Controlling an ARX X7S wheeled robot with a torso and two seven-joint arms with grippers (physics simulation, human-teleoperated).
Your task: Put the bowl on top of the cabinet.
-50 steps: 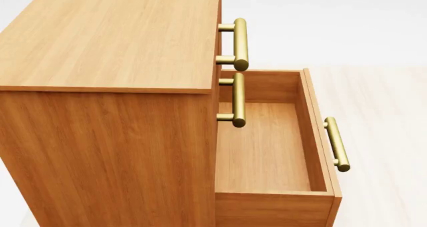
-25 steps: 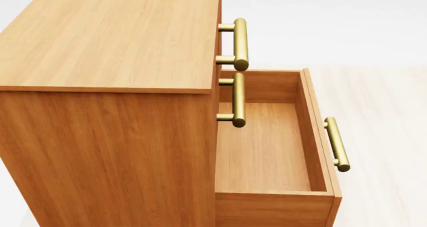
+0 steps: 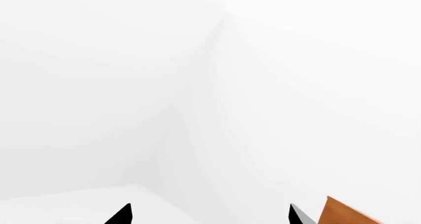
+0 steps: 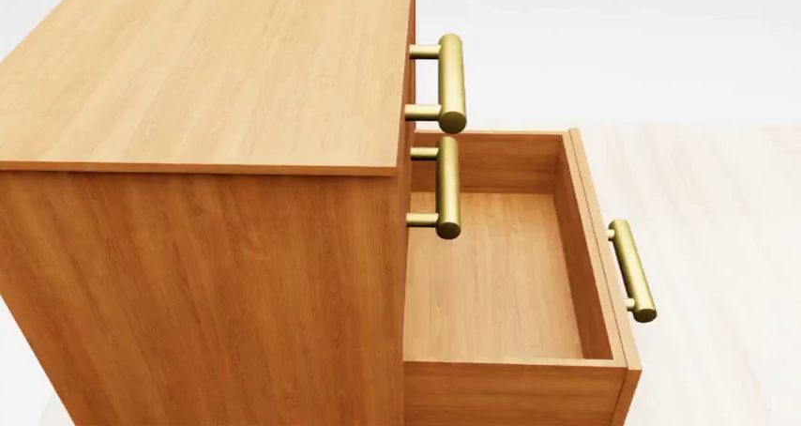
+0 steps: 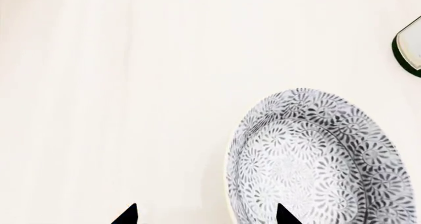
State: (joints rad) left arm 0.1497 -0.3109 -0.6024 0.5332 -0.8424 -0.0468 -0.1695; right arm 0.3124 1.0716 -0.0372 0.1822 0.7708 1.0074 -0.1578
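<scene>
The bowl [image 5: 316, 160] lies just ahead of the right gripper [image 5: 205, 215], offset toward one fingertip; both grippers' tips stand apart, holding nothing.

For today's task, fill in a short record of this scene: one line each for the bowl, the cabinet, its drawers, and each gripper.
bowl: patterned bowl on a pale surface, seen only in the right wrist view, not gripped
cabinet: orange-brown wood cabinet, top bare in the head view
drawers: lowest visible drawer pulled open and empty; brass bar handles
left gripper: left gripper, fingertips apart, holding nothing, facing white walls
right gripper: right gripper, fingertips apart, above the pale surface beside the bowl
</scene>
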